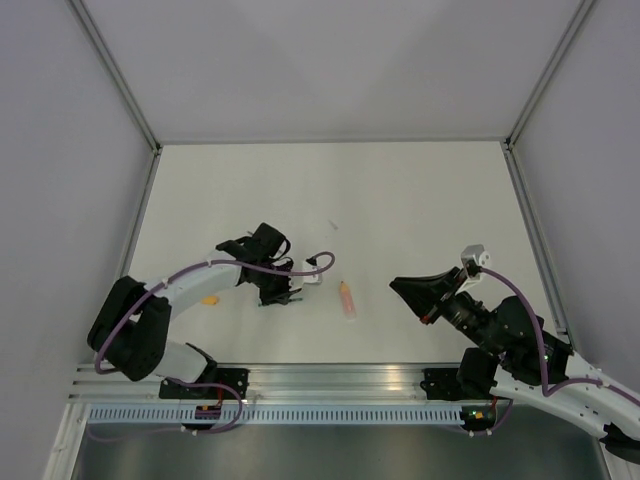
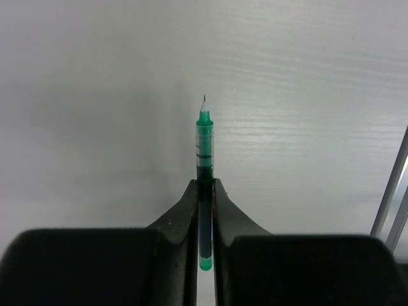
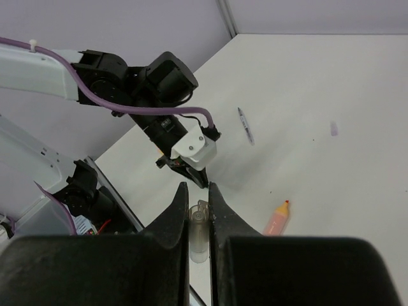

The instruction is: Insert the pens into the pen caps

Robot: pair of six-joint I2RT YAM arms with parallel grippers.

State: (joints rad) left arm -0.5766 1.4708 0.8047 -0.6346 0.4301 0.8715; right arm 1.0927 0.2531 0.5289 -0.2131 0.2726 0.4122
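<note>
In the left wrist view my left gripper [image 2: 204, 186] is shut on the dark pen [image 2: 204, 143]. Its green transparent front and fine tip stick out past the fingertips, and its green tail shows between the fingers. In the top view this gripper [image 1: 277, 294] sits low over the table. My right gripper [image 3: 197, 189] is shut on a small translucent greyish pen cap [image 3: 199, 231], held above the table and facing the left gripper. The pale orange pen [image 1: 346, 298] [image 3: 278, 218] lies loose between the two grippers. An orange-yellow pen cap [image 1: 210, 299] lies just on the near side of the left forearm.
A thin dark sliver [image 3: 245, 125] lies on the white table [image 1: 400, 200] beyond the orange pen. Grey walls with metal posts [image 1: 120, 75] close in the left, back and right. An aluminium rail [image 1: 330, 380] runs along the near edge.
</note>
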